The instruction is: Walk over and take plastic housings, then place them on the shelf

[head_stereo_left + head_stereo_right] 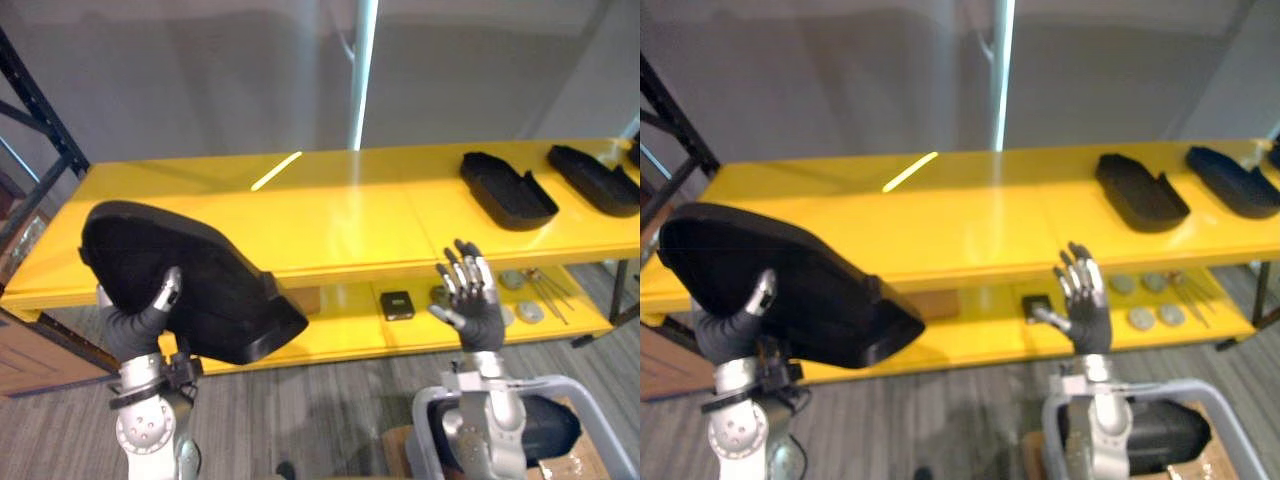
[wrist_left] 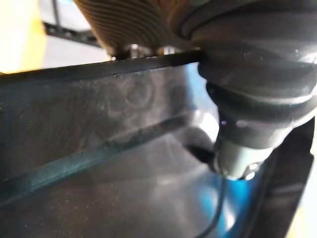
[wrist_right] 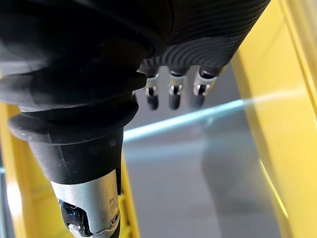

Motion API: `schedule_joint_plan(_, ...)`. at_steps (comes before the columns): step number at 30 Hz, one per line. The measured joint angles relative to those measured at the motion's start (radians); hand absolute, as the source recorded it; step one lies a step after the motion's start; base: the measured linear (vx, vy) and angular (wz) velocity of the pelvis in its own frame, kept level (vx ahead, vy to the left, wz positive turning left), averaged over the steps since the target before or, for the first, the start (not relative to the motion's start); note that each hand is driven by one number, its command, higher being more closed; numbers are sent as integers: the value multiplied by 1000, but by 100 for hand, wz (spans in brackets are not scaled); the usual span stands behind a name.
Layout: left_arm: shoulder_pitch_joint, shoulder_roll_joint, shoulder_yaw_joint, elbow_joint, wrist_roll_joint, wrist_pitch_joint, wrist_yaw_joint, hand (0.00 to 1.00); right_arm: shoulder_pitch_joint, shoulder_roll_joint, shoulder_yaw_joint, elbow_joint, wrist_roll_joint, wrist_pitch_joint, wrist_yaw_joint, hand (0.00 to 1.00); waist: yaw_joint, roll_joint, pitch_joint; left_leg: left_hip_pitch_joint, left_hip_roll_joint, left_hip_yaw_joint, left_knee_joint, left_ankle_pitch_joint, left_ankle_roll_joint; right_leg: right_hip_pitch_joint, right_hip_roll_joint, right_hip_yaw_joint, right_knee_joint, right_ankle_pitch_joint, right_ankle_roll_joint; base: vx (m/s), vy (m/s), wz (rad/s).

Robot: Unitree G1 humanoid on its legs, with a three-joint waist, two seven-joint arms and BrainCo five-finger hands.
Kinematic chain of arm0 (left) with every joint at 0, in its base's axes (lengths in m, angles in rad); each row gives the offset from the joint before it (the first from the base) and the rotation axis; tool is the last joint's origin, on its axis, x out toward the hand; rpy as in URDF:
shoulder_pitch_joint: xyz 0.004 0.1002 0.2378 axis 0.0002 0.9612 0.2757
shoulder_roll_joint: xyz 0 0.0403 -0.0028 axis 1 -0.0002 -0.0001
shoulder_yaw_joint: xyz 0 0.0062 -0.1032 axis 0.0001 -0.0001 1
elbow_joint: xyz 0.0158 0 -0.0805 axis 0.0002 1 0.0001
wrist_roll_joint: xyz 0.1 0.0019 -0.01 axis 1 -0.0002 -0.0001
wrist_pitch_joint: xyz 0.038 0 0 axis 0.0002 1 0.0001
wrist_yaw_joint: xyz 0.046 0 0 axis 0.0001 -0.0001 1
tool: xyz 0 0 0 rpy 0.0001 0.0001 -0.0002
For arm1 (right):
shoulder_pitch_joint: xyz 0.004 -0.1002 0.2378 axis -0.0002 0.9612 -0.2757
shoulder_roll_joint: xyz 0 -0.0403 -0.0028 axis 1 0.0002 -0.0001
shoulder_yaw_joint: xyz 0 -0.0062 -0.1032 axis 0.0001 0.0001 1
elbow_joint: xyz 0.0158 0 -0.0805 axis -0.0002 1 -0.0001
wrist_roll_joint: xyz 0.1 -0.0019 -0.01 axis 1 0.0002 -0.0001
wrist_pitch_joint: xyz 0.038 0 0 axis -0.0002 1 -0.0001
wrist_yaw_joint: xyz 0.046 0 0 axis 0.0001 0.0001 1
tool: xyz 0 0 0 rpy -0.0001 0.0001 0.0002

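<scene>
Now left hand (image 1: 138, 328) clamps housing (image 1: 215, 272), thumb (image 1: 168, 291) on inner face; right hand (image 1: 479, 318) fingers (image 1: 471, 272) spread.

Both eye views look down from the head at the yellow shelf (image 1: 350, 210), sharing both its tiers. Each wrist view looks along its own hand from very close: the left hand (image 2: 252, 94) onto the black housing (image 2: 99, 173), the right hand (image 3: 99, 59) toward the shelf.
</scene>
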Motion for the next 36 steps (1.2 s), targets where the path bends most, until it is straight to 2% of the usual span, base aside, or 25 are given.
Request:
schedule_joint_plan(4, -1, 1, -31, -3, 3, -4, -20, 100, 9, 1, -34, 0, 24, -24, -3, 0, -7, 15, -10, 17, -1, -2, -29, 28, -4, 3, 1, -3, 5, -1, 0, 20, -20, 4)
schedule_joint_plan(7, -1, 2, -28, -4, 15, -5, -35, 100, 6, 10, -34, 0, 57, -28, -2, 0, -7, 14, -9, 19, -2, -1, -32, 28, -4, 3, 1, -2, 3, 0, 1, 0, 0, 0)
schedule_joint_plan(10, -1, 4, -22, -4, 22, -6, -41, 100, -1, 18, -32, 1, 55, -27, -2, 0, -6, -2, 0, 20, -5, -1, -32, 26, -1, 0, -2, -2, 3, 2, 5, 0, 0, 0)
schedule_joint_plan(12, -18, 8, -24, -3, 19, -6, -77, 100, -14, 12, -37, 6, 43, -27, -13, 0, -12, -17, 23, 26, -19, -2, -32, 7, 8, -52, -36, 0, 132, -41, 13, 13, 38, 1)
schedule_joint_plan(13, -26, 10, -27, -2, 16, -6, -85, 100, -22, 8, -38, 11, 36, -27, -24, 0, -14, -13, 40, 37, -18, -3, -32, 5, 10, -75, -44, 4, 201, -43, 10, -14, 65, -1)
schedule_joint_plan(14, -38, 30, -32, -3, 10, -6, -96, 100, -24, 10, -41, 16, 29, -27, -46, 0, -20, -10, 66, 56, -13, -3, -30, 3, 15, -126, -61, 17, 334, -40, 5, -27, 60, -9)
schedule_joint_plan(15, -46, 49, -32, -3, 12, -6, -96, 100, -24, 18, -41, 19, 24, -27, -52, 0, -23, -13, 76, 68, -10, -2, -27, 0, 21, -157, -70, 29, 409, -34, -5, -16, 47, -14)
schedule_joint_plan(16, -63, 82, -32, 2, 12, -5, -94, 100, -22, 29, -41, 37, 18, -28, -51, 0, -26, -9, 91, 80, 8, -1, -10, -11, 33, -189, -68, 37, 444, -83, -55, 3, 19, -18)
schedule_joint_plan(18, -79, 116, -30, 2, 10, -5, -89, 100, -17, 32, -41, 42, 18, -28, -45, 0, -28, -13, 92, 67, 34, 10, 18, -30, 26, -211, -64, 43, 364, -83, -38, 6, 4, -9)
schedule_joint_plan(19, -87, 129, -31, 3, 11, -5, -79, 100, -16, 32, -42, 39, 16, -28, -40, 0, -31, -31, 89, 68, 39, 12, 32, -46, 10, -194, -46, 58, 269, -46, -7, 90, -86, -1)
schedule_joint_plan(20, -90, 140, -32, 3, 11, -3, -68, 100, -15, 32, -42, 34, 16, -28, -38, 0, -31, -52, 77, 67, 37, 12, 35, -56, -5, -165, -35, 59, 172, -4, -6, 92, -87, -3)
schedule_joint_plan(21, -90, 142, -32, 4, 11, -2, -63, 100, -15, 32, -42, 33, 16, -29, -36, 0, -31, -64, 71, 65, 33, 13, 37, -60, -11, -149, -33, 59, 127, 7, -4, 140, -150, 4)
schedule_joint_plan(22, -92, 130, -34, 16, 13, 1, -60, 100, -14, 28, -49, 34, 17, -29, -28, 0, -33, -62, 67, 62, 36, 12, 42, -68, -22, -125, -26, 57, 65, 62, 15, 125, -121, 9)
schedule_joint_plan(24, -91, 106, -62, 28, 13, 4, -53, 100, -14, 17, -68, 34, 17, -30, -26, 0, -37, -38, 60, 60, 60, 16, 44, -72, -28, -109, 3, 52, 24, 68, 12, 191, -139, 4)
schedule_joint_plan(26, -93, 97, -83, 28, 15, 7, -53, 100, -24, -4, -81, 34, 17, -29, -29, 0, -37, 4, 60, 41, 89, 25, 97, -96, -47, -100, 28, 49, 6, 81, -2, 231, -105, -6)
schedule_joint_plan(27, -97, 96, -89, 32, 20, 13, -46, 100, -24, -13, -86, 34, 21, -29, -29, 0, -41, 15, 57, 8, 106, 33, 181, -119, -44, -97, 35, 50, 9, 74, -12, 231, -99, -7)
schedule_joint_plan(28, -100, 96, -91, 36, 24, 14, -40, 100, -24, -14, -87, 33, 22, -29, -29, 0, -41, 14, 59, -18, 113, 38, 245, -133, -31, -93, 36, 53, 12, 68, -21, 223, -124, -11)
schedule_joint_plan(29, -107, 96, -90, 56, 25, 15, -23, 100, -28, -16, -88, 32, 38, -29, -26, 0, -42, 9, 81, -96, 147, 56, 484, -155, -1, -58, 39, 59, 12, 50, -29, 164, -113, -16)
schedule_joint_plan(30, -109, 92, -89, 66, 25, 15, -20, 100, -28, -19, -89, 30, 41, -29, -26, 0, -42, 13, 91, -136, 169, 48, 605, -154, 0, -39, 44, 61, 13, 41, -31, 153, -108, -27)
schedule_joint_plan(31, -108, 79, -87, 79, 23, 16, -20, 100, -29, -31, -95, 25, 41, -29, -25, 0, -41, 29, 105, -192, 205, 26, 764, -135, 16, -6, 58, 72, 13, 28, -36, 150, -1, -48)
schedule_joint_plan(32, -98, 69, -91, 96, 21, 18, -20, 100, -25, -43, -101, 25, 41, -29, -25, 0, -29, 41, 114, -228, 241, 3, 876, -146, 9, 24, 65, 91, 12, 20, -40, 193, 58, -75)
schedule_joint_plan(34, -88, 73, -88, 100, 21, 19, -25, 100, -21, -42, -113, 20, 44, -39, -21, 0, -21, 46, 110, -225, 234, 1, 799, -182, 8, 48, 45, 123, 12, 11, -31, 186, 91, -60)
schedule_joint_plan(35, -91, 73, -88, 100, 21, 14, -28, 100, -19, -39, -118, 5, 49, -46, -17, 0, -22, 45, 111, -225, 219, 0, 701, -184, 7, 50, 26, 133, 15, 4, -20, 170, 147, -25)
schedule_joint_plan(36, -98, 72, -89, 100, 21, 9, -34, 100, -17, -40, -126, -7, 52, -54, -7, 0, -29, 41, 113, -220, 194, -3, 522, -171, -12, 49, -9, 141, 25, -9, 0, 168, 178, -16)
